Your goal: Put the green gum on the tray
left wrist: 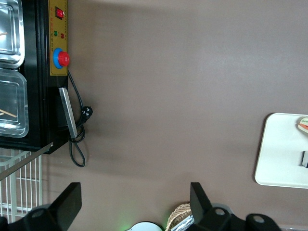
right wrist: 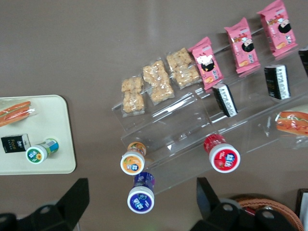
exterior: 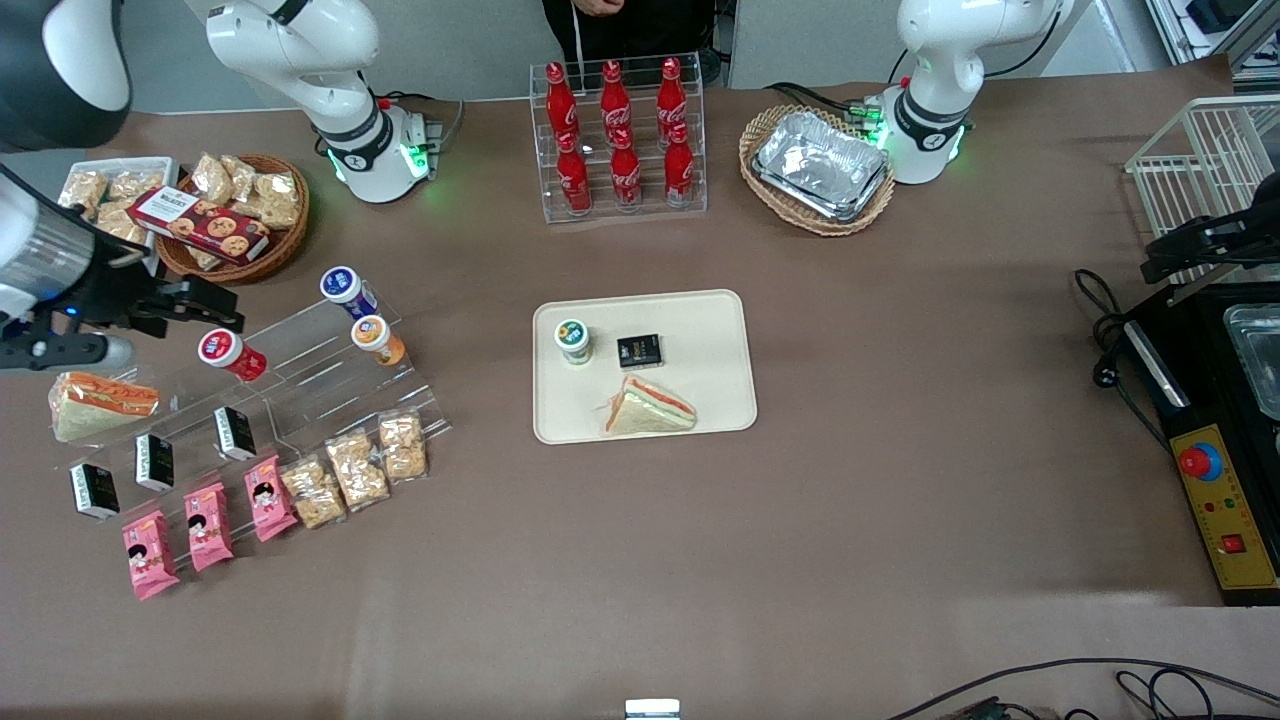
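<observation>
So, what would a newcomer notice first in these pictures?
Probably the cream tray mid-table, where the green gum stands upright beside a black box and a sandwich. Next, the red cola bottles between the arm bases. The open gripper hangs above the clear snack rack.

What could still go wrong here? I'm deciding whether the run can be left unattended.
The green gum already stands upright on the tray, close to the small black box and the sandwich, so a bump to the tray could tip it. The end effector, open, hangs above the clear display rack beside the red-lidded bottle; a careless move could knock that bottle off the rack.
</observation>
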